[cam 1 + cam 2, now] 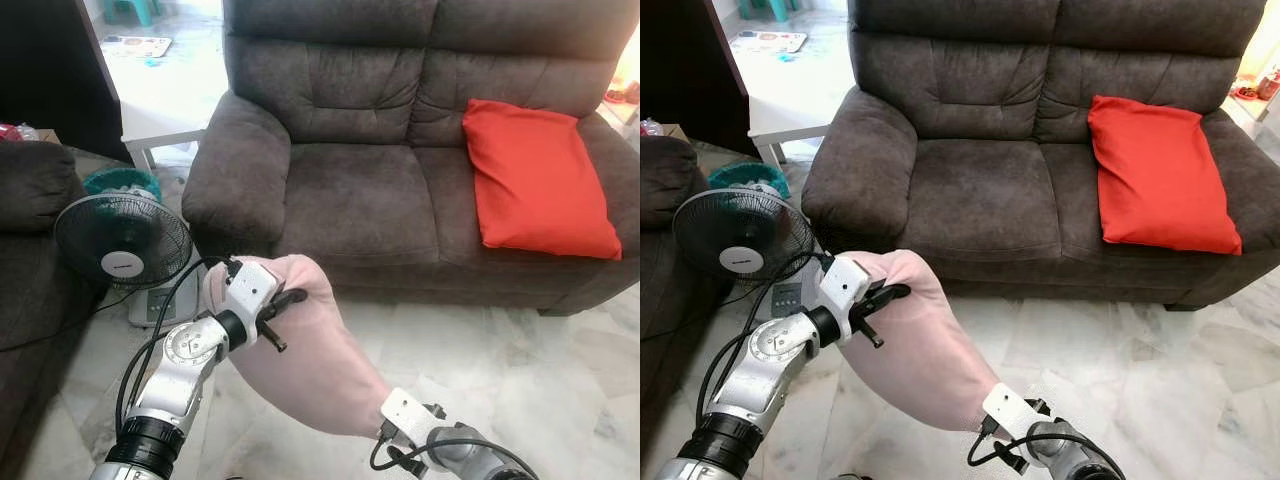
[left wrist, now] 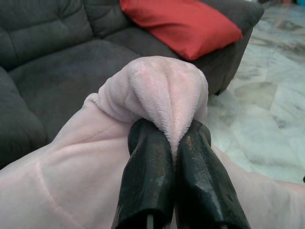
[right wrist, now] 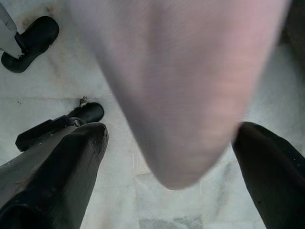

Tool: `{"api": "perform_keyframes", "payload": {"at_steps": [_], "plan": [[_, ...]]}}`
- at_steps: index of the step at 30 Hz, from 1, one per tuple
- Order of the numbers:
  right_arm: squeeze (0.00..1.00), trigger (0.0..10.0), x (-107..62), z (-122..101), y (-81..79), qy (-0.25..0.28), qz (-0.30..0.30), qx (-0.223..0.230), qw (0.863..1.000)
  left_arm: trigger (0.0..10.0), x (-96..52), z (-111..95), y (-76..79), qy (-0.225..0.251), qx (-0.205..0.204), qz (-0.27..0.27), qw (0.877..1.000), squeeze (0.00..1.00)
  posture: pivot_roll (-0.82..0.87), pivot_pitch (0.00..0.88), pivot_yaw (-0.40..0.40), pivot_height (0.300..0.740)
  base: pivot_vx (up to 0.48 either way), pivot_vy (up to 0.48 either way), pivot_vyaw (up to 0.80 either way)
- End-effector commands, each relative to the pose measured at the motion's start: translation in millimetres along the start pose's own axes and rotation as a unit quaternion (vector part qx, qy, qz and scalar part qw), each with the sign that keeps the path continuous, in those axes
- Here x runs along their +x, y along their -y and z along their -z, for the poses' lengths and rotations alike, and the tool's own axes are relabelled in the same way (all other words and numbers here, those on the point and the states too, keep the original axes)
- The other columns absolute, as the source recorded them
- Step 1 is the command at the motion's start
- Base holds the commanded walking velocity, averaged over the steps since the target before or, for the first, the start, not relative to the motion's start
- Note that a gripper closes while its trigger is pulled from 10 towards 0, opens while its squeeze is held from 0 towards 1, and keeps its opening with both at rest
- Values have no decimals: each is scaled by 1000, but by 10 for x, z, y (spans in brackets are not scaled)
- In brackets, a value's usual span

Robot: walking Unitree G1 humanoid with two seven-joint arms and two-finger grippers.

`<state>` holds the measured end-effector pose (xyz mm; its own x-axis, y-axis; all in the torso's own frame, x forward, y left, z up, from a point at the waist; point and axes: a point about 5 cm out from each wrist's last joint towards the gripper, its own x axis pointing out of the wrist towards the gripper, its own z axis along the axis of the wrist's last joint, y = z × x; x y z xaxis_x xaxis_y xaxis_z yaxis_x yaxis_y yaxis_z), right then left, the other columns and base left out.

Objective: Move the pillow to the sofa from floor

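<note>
Pillow (image 1: 300, 350), pale pink, hangs off the floor, its long axis slanting from the left gripper (image 2: 174, 143), pinched tight on its upper corner, down to the right gripper (image 3: 167, 157), whose fingers stand wide apart around the lower end; the sofa (image 1: 350, 190) lies straight ahead

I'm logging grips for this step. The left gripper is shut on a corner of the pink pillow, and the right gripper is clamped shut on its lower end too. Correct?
Not quite. In the right wrist view the right gripper is open, its fingers spread either side of the pink pillow. The left gripper is indeed shut on a corner of the pillow.
</note>
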<state>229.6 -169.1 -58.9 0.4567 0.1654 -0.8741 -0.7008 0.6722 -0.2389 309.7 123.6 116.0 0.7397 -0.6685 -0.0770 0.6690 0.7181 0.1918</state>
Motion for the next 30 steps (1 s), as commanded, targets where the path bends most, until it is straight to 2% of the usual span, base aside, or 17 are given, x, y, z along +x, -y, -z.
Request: {"api": "perform_keyframes", "payload": {"at_steps": [1,11,12,13,14,15,30], "plan": [[0,10000,-2,9,10,-3,1,11,1000,10000,57,-337,-66,68,19,-4,997,0,125,52,-84,740,0,0,0],[0,10000,-5,6,27,3,14,25,1000,10000,59,-380,-62,75,13,-1,997,0,125,51,-83,740,0,0,0],[0,1843,-6,3,31,5,16,28,999,10000,58,-381,-61,75,12,-1,997,0,125,51,-83,740,0,0,0],[0,510,-6,1,34,7,18,32,999,10000,58,-382,-60,75,11,-1,997,0,125,51,-83,740,0,0,0],[0,510,-7,1,36,8,19,35,999,10000,58,-382,-59,75,11,-1,997,0,127,51,-83,740,0,0,0],[0,0,-7,-5,36,11,18,43,999,10000,59,-383,-58,75,10,-1,997,0,127,50,-83,740,0,0,0],[0,0,-7,-24,34,18,11,44,999,10000,53,-397,-85,78,5,-7,997,0,132,48,-84,740,0,0,0]]}}
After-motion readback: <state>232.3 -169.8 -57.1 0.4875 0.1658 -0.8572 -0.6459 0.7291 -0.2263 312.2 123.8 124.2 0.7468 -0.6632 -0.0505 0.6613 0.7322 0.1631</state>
